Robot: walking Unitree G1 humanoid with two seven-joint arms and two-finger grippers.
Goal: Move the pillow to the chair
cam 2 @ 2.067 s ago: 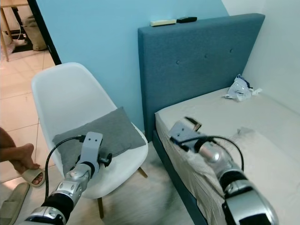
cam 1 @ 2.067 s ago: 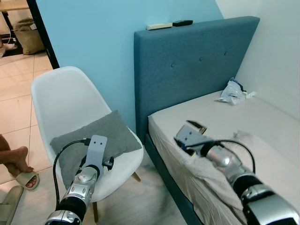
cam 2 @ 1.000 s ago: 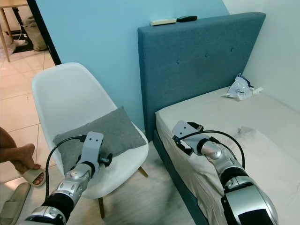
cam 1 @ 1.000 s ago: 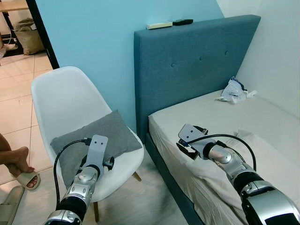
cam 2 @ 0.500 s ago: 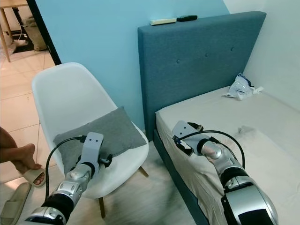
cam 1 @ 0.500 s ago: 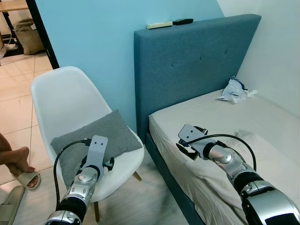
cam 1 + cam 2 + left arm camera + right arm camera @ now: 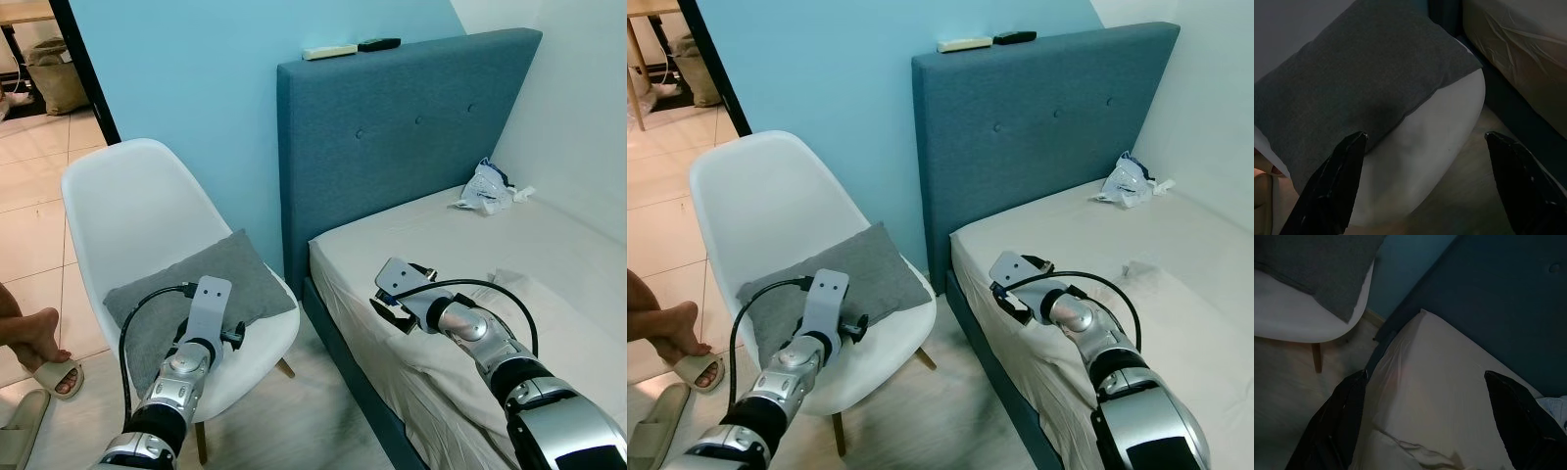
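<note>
Pillow (image 7: 196, 294) unmoved on chair (image 7: 127, 211) (both tools (image 7: 1425, 142) spread)

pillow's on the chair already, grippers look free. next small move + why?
Probably draw the left gripper back from the white plastic chair. The grey fabric pillow already lies on its seat, both grippers are open and empty, and the right gripper hovers over the beige mattress.

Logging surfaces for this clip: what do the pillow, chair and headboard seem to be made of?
Pillow: grey woven fabric, matte, with soft creases. Chair: likely moulded plastic, a smooth white one-piece shell; legs look wooden. Headboard: teal upholstery cloth, textured, with buttons.
</note>
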